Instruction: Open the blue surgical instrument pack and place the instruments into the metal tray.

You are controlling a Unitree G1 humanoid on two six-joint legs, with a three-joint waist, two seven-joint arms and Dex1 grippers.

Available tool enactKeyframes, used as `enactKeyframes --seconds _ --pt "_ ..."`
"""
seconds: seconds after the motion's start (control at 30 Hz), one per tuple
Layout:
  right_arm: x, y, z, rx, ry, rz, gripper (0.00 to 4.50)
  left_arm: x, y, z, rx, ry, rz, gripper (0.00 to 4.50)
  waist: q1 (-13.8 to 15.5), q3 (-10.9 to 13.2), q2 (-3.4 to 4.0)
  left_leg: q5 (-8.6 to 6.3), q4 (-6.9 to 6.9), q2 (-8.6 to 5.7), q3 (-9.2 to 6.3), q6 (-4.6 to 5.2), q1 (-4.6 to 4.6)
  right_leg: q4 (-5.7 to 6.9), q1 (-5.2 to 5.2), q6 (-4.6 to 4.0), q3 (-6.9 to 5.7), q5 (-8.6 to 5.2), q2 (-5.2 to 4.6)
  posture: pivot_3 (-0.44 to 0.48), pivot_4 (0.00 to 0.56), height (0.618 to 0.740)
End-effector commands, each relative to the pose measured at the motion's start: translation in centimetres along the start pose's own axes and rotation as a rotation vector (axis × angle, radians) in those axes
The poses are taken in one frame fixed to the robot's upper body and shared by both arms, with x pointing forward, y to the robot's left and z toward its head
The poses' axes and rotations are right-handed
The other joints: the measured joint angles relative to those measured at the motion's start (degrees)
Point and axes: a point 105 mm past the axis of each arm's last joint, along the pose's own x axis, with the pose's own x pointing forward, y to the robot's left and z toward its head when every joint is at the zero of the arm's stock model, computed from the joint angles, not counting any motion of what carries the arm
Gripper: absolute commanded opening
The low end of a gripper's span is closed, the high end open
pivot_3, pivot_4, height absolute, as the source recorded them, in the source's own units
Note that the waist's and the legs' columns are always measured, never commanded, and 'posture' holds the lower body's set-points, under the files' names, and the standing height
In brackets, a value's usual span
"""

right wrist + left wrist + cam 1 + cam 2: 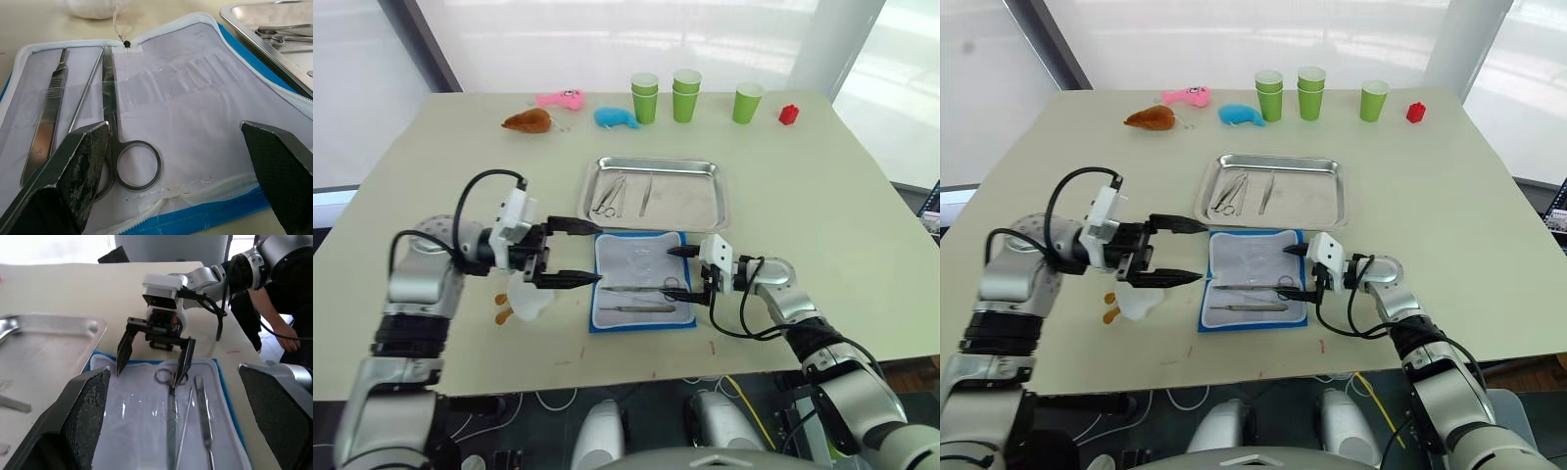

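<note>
Pack (641,279) lies unfolded, pale lining up, on the table's (862,245) near half, just at 6 o'clock from the metal tray (690,201). Scissors (115,147), a flat-handled tool (46,115) and a thin probe (88,93) remain on the lining; a few instruments (610,196) already sit in the tray. Right gripper (689,275) sits low at the pack's 3 o'clock edge, jaws spread, empty, straddling the scissor rings. Left gripper (576,253) at 9 o'clock, likewise agape. Transfer partway done; next move, I judge: pinch the rings.
</note>
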Motion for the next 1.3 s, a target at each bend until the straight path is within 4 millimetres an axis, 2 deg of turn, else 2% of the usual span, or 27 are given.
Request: enactKeyframes --seconds 0.03,0.3,0.53,0.67,1.0,1.2,1.3 --pt "-1.4 3.3 -6.6 0.153 0.233 0.061 4.50 -0.2 -1.1 1.0 0.073 -0.011 -0.092 4.42 0.07 0.01 -0.05 0.00 0.00 0.00 0.00 0.00 -0.01 -0.01 0.00 0.02 0.00 -0.01 0.00 0.000 0.150 0.740" --pt "-1.9 2.6 -5.4 0.107 0.205 0.041 4.50 0.0 -1.3 -0.1 0.096 0.014 -0.119 4.42 0.55 0.31 0.03 0.00 0.01 -0.04 0.08 0.00 -0.05 -0.03 -0.04 0.14 0.04 -0.08 -0.06 0.000 0.150 0.740" --pt "-1.8 2.3 -2.9 0.069 0.123 0.032 4.50 0.2 -1.8 -1.2 0.090 0.044 -0.138 4.42 1.32 0.67 0.29 0.00 0.01 -0.07 0.19 0.01 -0.45 -0.09 -0.32 0.05 -0.04 -0.02 -0.05 0.000 0.150 0.740" --pt "-2.1 2.0 -1.5 0.038 0.101 0.030 4.50 0.8 -2.1 -1.6 0.090 0.028 -0.155 4.42 1.35 0.72 0.33 0.00 0.12 -0.06 0.16 0.01 -1.37 0.03 -1.15 0.17 -0.17 0.10 0.04 0.000 0.150 0.740" --pt "-3.2 0.9 1.6 -0.012 0.039 -0.006 4.50 1.8 -3.3 -2.6 0.072 0.016 -0.192 4.42 1.53 1.20 0.47 -0.03 0.21 -0.09 0.06 0.07 -1.59 -0.02 -1.23 0.17 -0.34 0.07 0.02 0.000 0.150 0.740" --pt "-3.3 0.7 2.6 -0.022 0.025 -0.010 4.50 2.2 -3.5 -1.8 0.073 -0.032 -0.187 4.42 1.53 1.35 0.49 -0.03 0.47 -0.08 -0.06 0.07 -1.95 0.07 -1.44 0.18 -0.46 0.08 0.03 0.000 0.150 0.740" --pt "-3.1 0.6 3.5 -0.033 -0.006 -0.015 4.50 2.1 -4.0 -2.2 0.067 -0.030 -0.173 4.42 1.36 1.39 0.48 -0.03 0.53 -0.08 -0.06 0.07 -1.99 0.08 -1.45 0.19 -0.46 0.08 0.03 0.000 0.150 0.740"
